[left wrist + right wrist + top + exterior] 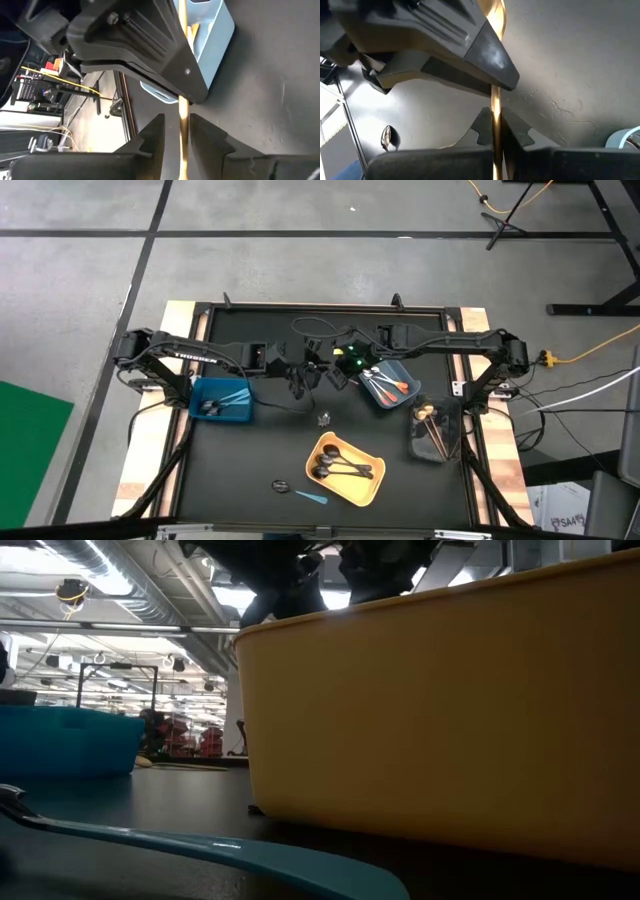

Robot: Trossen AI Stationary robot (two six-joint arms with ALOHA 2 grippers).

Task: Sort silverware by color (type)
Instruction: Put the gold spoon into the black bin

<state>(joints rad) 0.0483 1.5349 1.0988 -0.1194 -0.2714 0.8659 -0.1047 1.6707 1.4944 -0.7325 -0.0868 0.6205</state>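
Observation:
A thin gold spoon point(495, 20) is in the air over the table's middle, between my two grippers. My right gripper point(341, 370) is shut on its handle. My left gripper point(300, 377) faces it; in its wrist view the two fingers stand open on either side of the gold handle point(182, 135) with a small gap. On the table lie a light-blue spoon point(312, 497) and a small silvery spoon point(324, 418). The light-blue spoon also shows in the low view point(200, 845). My right gripper pinches the gold spoon's handle point(495, 117) between its two fingers, and the handle runs straight out along them. The spoon is lifted clear of the table. Its bowl point(496, 15) shows beyond my left gripper's finger, which crosses in front of it.
A blue bin point(220, 398) holds light-blue spoons, a pale blue bin point(392, 387) holds orange-handled ones, a dark bin point(435, 432) holds tan ones, and a yellow bin point(346, 470) holds black ones. The yellow bin's wall point(440, 710) fills the low view. Cables lie beyond the table's right edge.

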